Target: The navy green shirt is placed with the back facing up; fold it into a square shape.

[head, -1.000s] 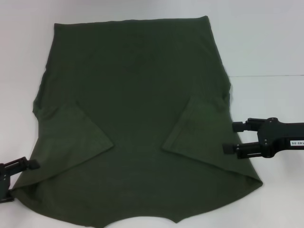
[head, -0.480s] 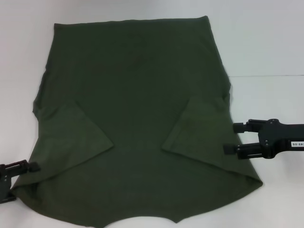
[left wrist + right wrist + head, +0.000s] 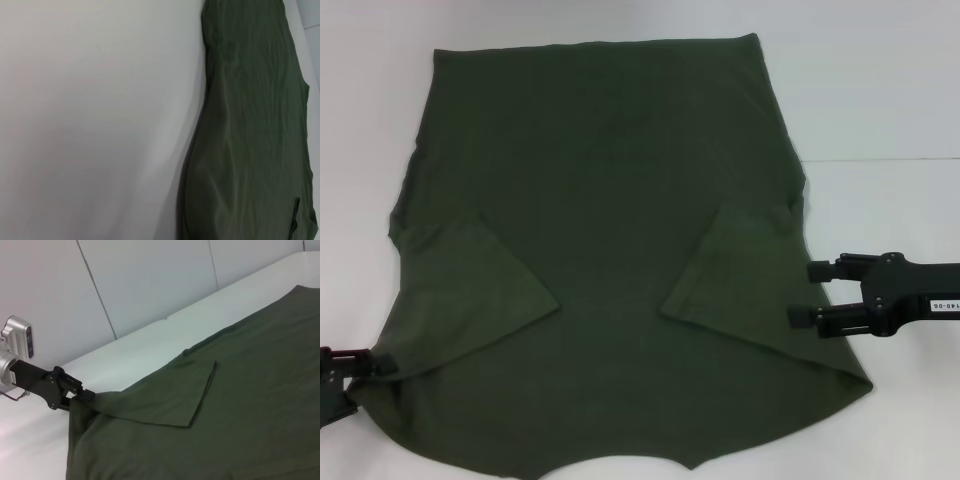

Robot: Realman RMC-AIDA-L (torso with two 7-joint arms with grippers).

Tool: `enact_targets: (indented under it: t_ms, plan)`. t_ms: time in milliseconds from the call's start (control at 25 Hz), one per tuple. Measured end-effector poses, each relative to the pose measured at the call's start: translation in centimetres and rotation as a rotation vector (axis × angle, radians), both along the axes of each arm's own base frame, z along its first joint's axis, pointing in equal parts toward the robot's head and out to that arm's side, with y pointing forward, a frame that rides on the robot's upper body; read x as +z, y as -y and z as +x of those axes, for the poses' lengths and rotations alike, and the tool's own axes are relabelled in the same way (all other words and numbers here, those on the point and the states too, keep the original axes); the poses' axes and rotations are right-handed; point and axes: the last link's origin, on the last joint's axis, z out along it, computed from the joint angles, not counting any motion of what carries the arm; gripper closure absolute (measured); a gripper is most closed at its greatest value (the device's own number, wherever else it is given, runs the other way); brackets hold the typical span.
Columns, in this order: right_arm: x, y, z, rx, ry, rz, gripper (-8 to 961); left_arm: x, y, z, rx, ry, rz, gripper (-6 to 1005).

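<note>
The right gripper, a black two-fingered pincer at the right edge of the head view, has its fingers spread, one above the other in the frame, their tips at or just over the right side seam of the large dark olive-green short-sleeved shirt. The left gripper sits at the lower left corner, its tip touching the shirt's near left edge; whether it pinches the cloth I cannot tell. The right wrist view shows it right at the fabric's corner. The shirt lies flat across the middle of the white table, both sleeves folded inward. I'd worry that the soft fabric could slip from a shallow bite, or that one side lifts before the other, dragging the folded sleeves open.
</note>
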Motion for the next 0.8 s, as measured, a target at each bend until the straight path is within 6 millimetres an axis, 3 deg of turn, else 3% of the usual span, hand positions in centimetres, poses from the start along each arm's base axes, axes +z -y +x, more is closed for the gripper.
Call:
enact_targets:
  t_ms: [320,800]
  plan:
    - [-0.1,-0.01,0.0,0.003,0.003,0.002,7,0.03,-0.15,0.01,0.004,0.002,0.009,636]
    - [-0.07,-0.07,0.02,0.004,0.004,0.007,7,-0.06,-0.39,-0.13,0.026,-0.005,0.012,875]
